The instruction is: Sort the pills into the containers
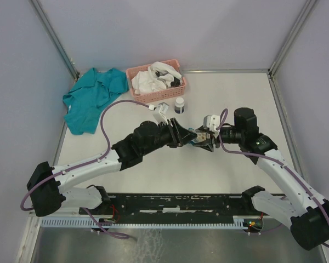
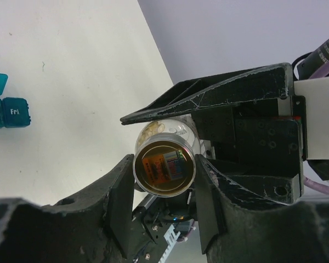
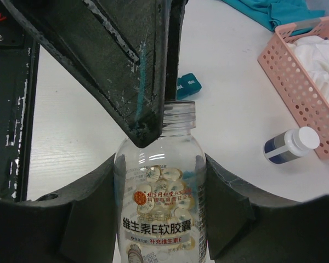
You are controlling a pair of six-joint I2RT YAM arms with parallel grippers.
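A clear pill bottle [image 3: 162, 219] with yellow softgels and a metallic cap on its neck is held level above the table between both arms [image 1: 200, 137]. My right gripper [image 3: 160, 164] is shut on its body. My left gripper [image 2: 164, 167] has a pad on each side of the bottle's cap, touching or nearly touching it. One left finger [image 3: 126, 66] crosses over the neck in the right wrist view. The teal-blue containers [image 2: 8, 109] lie on the table, one marked "Fri" and one with its lid up. They also show in the right wrist view [image 3: 187, 86]. In the top view the arms hide them.
A white bottle with a blue label [image 1: 179, 104] stands by the pink basket [image 1: 153, 64] of white cloth; it also shows in the right wrist view [image 3: 290, 145]. A teal cloth [image 1: 93, 96] lies at the back left.
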